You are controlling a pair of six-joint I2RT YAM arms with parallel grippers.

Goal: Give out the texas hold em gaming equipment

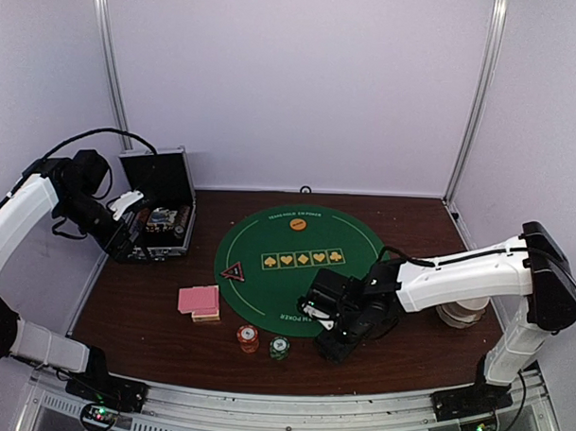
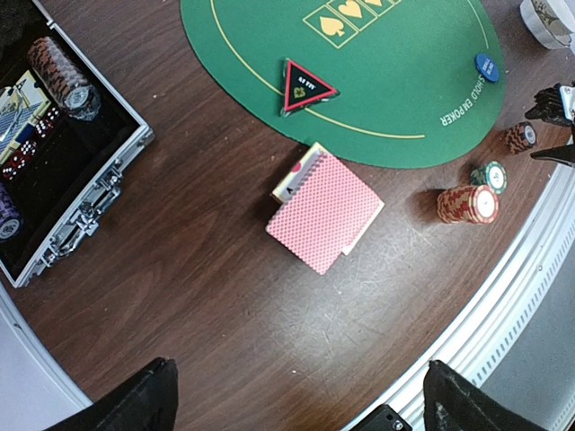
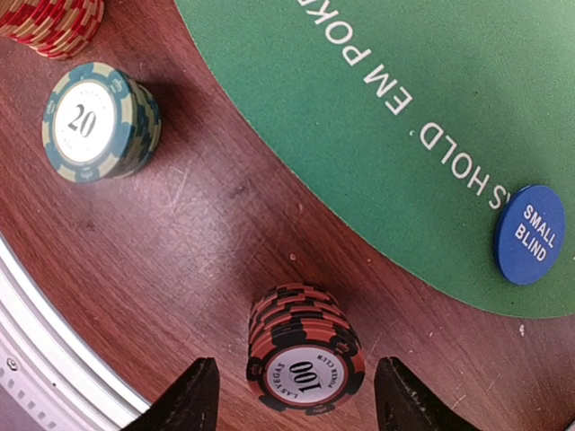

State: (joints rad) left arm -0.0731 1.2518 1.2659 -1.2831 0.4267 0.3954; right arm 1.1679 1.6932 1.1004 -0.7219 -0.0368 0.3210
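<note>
one black-red chip stack (image 3: 305, 364) stands on the table (image 3: 207, 224) at lower centre of the right wrist view, just off the green mat (image 3: 377, 108), likely a player's share. the right hand (image 3: 296, 400) straddles it, partly open, not touching; the left hand (image 2: 301, 400) is wide open, empty.

Soft, even light; crisp close-ups, a hazier overhead view.
The white walls (image 1: 293, 83) look bright and flat. The brown table (image 2: 207, 296) carries a faint pale sheen, the chip stacks (image 3: 305, 359) throw short, blurry shadows, and the dark fingers (image 3: 193, 400) at the bottom edge are out of focus.
</note>
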